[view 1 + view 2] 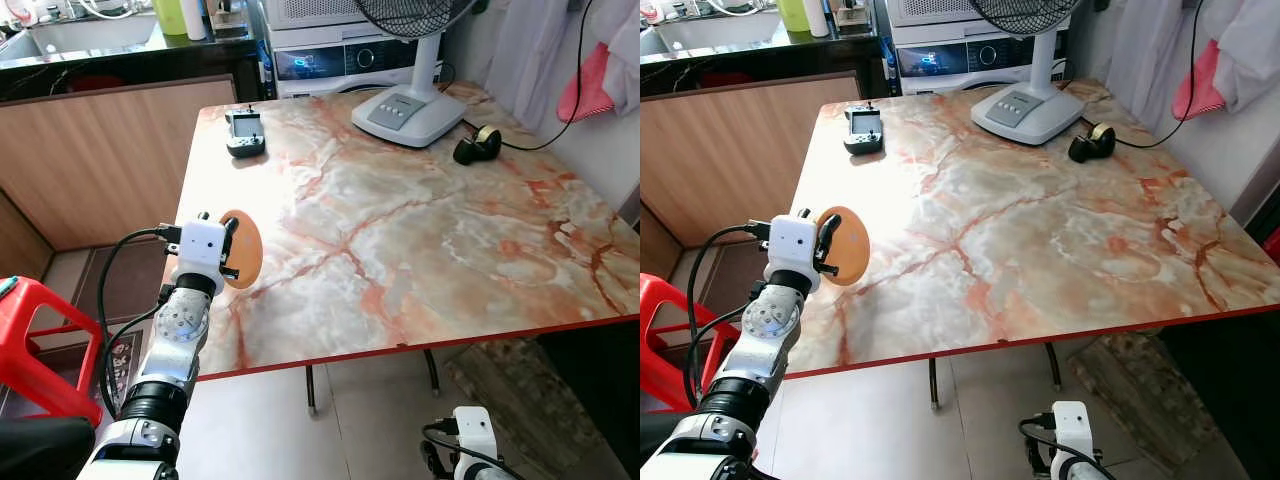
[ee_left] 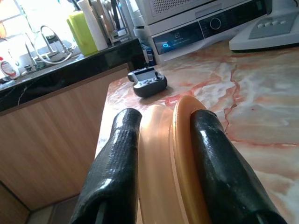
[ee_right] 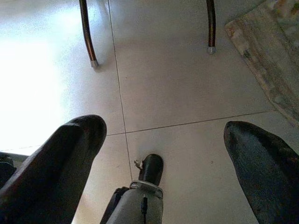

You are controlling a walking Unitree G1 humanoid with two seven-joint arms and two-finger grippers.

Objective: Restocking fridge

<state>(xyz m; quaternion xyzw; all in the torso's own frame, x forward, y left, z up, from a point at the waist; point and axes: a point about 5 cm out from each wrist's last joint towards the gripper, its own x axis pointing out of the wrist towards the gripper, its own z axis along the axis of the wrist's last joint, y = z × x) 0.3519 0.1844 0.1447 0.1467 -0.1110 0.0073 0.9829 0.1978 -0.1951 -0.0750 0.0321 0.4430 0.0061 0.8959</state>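
Home kitchen: sink [image 1: 75, 30], washing machine [image 1: 345, 55], marble table [image 1: 420, 250].

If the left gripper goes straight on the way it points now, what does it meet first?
Probably the washing machine behind the marble table, ahead of the left gripper; depth is uncertain.

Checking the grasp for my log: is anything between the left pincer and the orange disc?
No. The left pincer is already shut on the orange disc, a finger on each face, at the table's near-left corner.
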